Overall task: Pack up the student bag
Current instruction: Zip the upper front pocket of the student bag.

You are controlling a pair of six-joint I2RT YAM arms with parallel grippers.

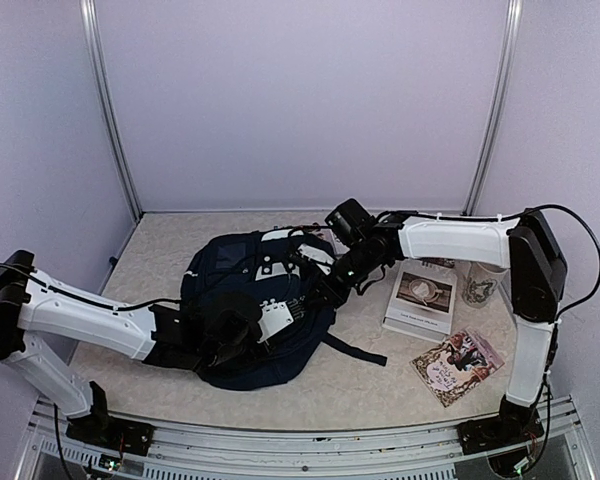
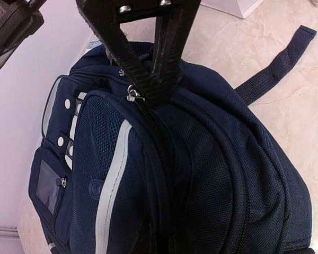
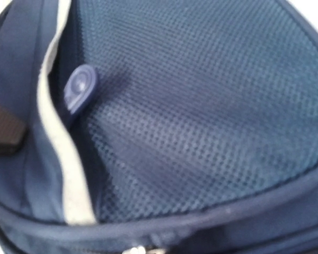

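Student bag (image 1: pixel 220 272) lies mid-table; left gripper (image 2: pixel 148 89) pinches its zipper seam (image 2: pixel 161 153) at five o'clock, right gripper (image 1: pixel 322 291) moves, closed on the zipper pull, at two o'clock.

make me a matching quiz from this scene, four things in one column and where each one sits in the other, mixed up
Things:
1. student bag
2. white book with a coffee picture on it
3. colourful booklet
4. patterned cup

Places:
a. in front of the book, lying at an angle
b. left of the other three
c. furthest right and back, next to the book's far corner
d. just right of the bag, behind the booklet

Pairs: 1-b, 2-d, 3-a, 4-c
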